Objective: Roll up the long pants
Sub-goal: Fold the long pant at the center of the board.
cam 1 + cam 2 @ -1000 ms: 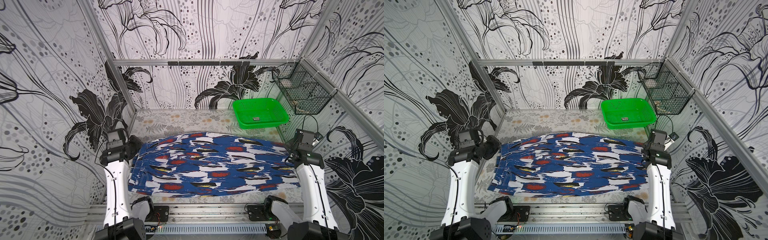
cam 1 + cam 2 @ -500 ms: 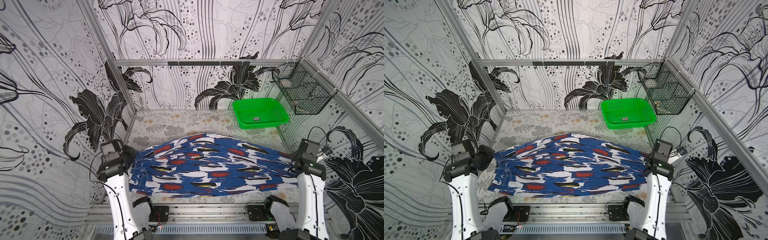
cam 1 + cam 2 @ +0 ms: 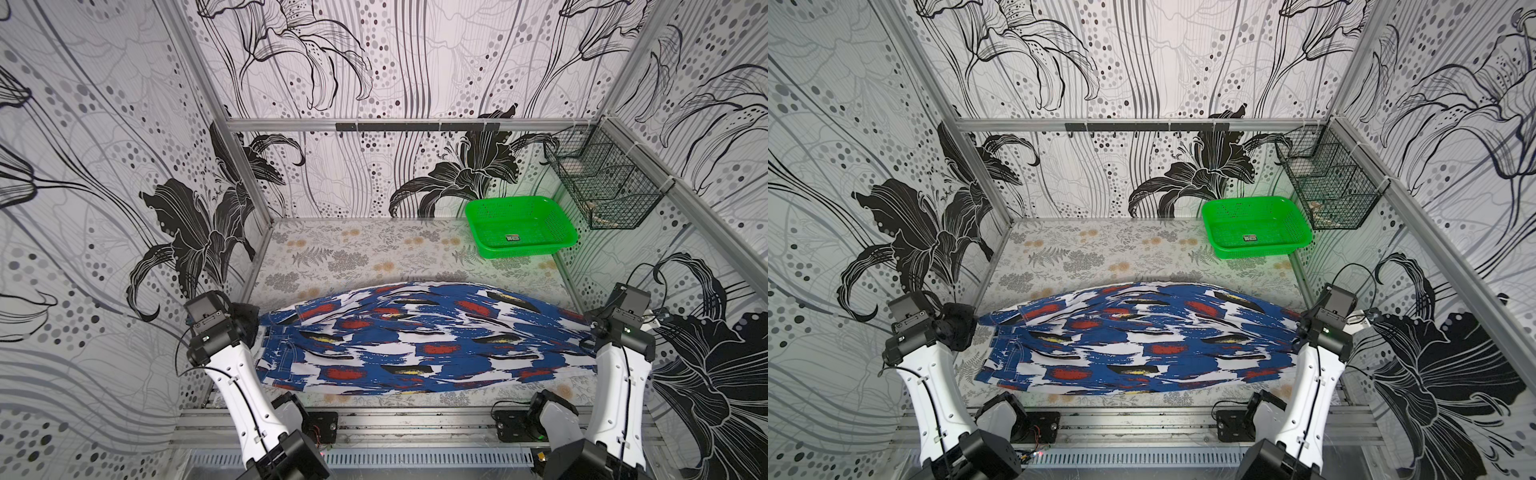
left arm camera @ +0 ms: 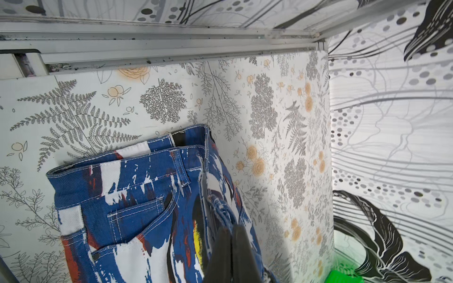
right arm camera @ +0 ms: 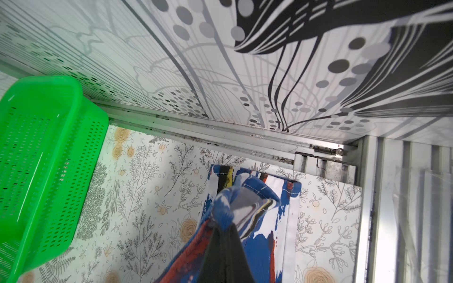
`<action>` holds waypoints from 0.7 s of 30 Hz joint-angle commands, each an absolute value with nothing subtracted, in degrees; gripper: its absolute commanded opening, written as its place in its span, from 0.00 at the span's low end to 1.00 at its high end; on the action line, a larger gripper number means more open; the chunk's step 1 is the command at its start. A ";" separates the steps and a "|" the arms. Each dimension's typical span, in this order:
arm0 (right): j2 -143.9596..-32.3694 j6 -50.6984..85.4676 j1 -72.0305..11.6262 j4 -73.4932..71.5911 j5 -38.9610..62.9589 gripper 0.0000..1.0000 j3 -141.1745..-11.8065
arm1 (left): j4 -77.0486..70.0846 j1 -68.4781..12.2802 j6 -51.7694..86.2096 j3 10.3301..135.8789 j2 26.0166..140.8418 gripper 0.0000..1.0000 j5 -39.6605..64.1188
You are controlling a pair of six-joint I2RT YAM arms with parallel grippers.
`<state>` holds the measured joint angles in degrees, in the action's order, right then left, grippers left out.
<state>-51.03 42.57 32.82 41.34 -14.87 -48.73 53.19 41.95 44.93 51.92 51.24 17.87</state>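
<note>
**Operator:** What sits nearest me?

**Describer:** Your two arms rise from the near rail. Between them the long pants stretch across the front half of the table. The waistband is toward your left and the hems toward your right.

**Operator:** And my grippers?

**Describer:** Your left gripper is pinched tight on a raised fold of the pants beside the waistband. Your right gripper is clamped on a bunched hem corner.

**Operator:** What lies beyond?

**Describer:** Floral-printed tabletop, then a green basket in the far right corner. A wire basket hangs on the right wall just above it.
</note>
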 commanded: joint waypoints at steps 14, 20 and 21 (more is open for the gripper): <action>-58.78 47.11 35.68 42.02 -14.30 0.00 -55.75 | 47.73 47.77 50.36 45.32 46.41 0.00 16.86; -57.05 46.76 35.68 42.11 -14.75 0.00 -54.17 | 50.60 47.81 49.83 45.32 44.65 0.00 14.78; -56.79 46.73 35.60 42.14 -14.68 0.00 -54.03 | 50.78 47.76 49.83 45.13 44.26 0.00 14.57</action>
